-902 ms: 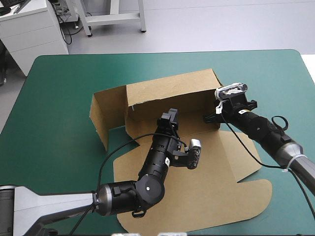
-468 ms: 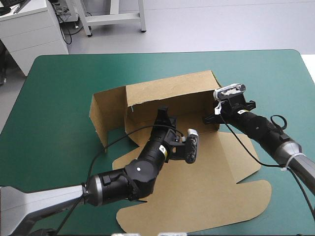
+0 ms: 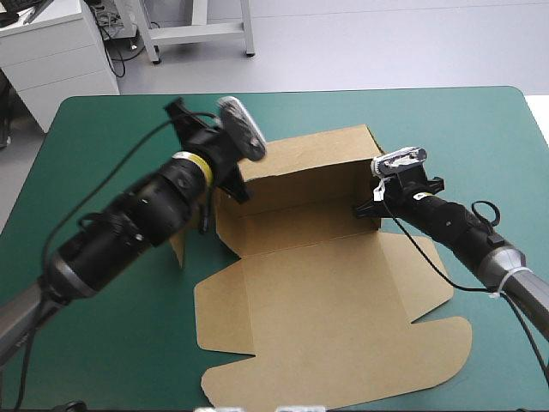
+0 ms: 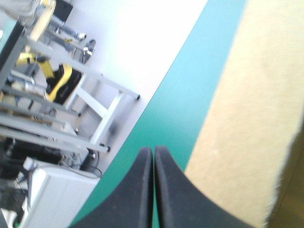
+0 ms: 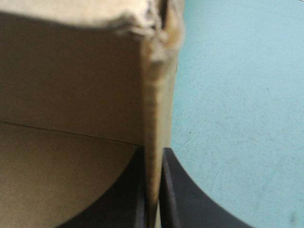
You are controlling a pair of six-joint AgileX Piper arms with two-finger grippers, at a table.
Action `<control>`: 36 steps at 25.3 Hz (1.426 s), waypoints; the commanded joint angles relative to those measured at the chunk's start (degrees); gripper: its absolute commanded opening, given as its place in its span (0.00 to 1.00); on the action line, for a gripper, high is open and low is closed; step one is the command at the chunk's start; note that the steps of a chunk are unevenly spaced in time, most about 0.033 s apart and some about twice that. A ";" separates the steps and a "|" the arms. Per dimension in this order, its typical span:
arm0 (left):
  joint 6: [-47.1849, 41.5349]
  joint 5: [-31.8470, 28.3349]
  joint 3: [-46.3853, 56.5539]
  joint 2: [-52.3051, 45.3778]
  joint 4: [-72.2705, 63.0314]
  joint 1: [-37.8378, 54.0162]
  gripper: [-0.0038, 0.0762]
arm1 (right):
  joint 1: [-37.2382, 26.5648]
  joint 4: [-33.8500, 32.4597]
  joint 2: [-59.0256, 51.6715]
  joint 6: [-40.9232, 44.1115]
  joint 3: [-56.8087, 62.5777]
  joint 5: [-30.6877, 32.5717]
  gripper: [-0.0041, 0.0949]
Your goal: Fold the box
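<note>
The right fingers [image 5: 180, 194] are pinched on the raised right wall of the box [image 3: 326, 309]. The left fingers [image 4: 137, 190] are pressed together, empty, beside the box's far wall. The box is set mid-desk [image 3: 480, 129], lid flat toward the near edge.

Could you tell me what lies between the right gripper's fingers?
An upright wall of the box, clamped by the right gripper, in the right wrist view.

White drawer cabinet [image 3: 53, 53] and metal frame [image 3: 199, 34] stand on pale floor [image 3: 386, 43].
</note>
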 commanded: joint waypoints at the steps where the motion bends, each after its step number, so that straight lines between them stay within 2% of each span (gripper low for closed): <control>1: 2.73 -0.97 -4.51 -4.48 -11.48 11.27 0.04 | -0.02 0.52 -1.74 -0.72 -2.20 -2.05 0.02; 8: 4.57 3.41 -4.93 -5.85 -37.51 40.96 0.04 | -0.02 0.52 -1.74 -0.72 -2.20 -1.94 0.02; 9: 8.20 4.28 -3.92 -5.76 -45.93 48.83 0.04 | -0.02 0.52 -1.74 -0.72 -2.20 -1.72 0.02; 13: 13.95 7.24 -0.81 -5.51 -62.10 60.67 0.04 | -0.02 0.52 -1.74 -0.72 -2.20 -1.19 0.02; 15: 15.32 9.57 3.95 -5.35 -71.12 69.72 0.04 | -0.02 0.52 -1.68 -0.46 -2.20 -0.58 0.02; 18: 16.65 8.80 10.26 -5.35 -72.07 73.69 0.04 | -0.02 0.52 -1.68 -0.46 -2.20 0.13 0.02; 21: 16.78 3.66 17.98 -5.26 -78.50 75.05 0.04 | -0.02 0.52 -1.68 -0.46 -2.20 0.03 0.02; 30: 17.02 1.86 23.42 -5.26 -79.33 75.41 0.04 | -0.02 1.14 -1.68 1.24 -3.53 0.54 0.03; 33: 17.02 1.86 23.42 -5.26 -79.33 75.41 0.04 | -0.11 0.93 -1.68 5.78 -7.43 3.83 0.03; 35: 17.02 1.86 23.42 -5.26 -79.20 75.41 0.04 | -0.11 -1.27 -1.68 11.55 -11.42 8.39 0.03; 36: 17.02 1.86 23.42 -5.26 -79.20 75.41 0.04 | -0.11 -4.57 -1.68 15.74 -12.92 10.26 0.03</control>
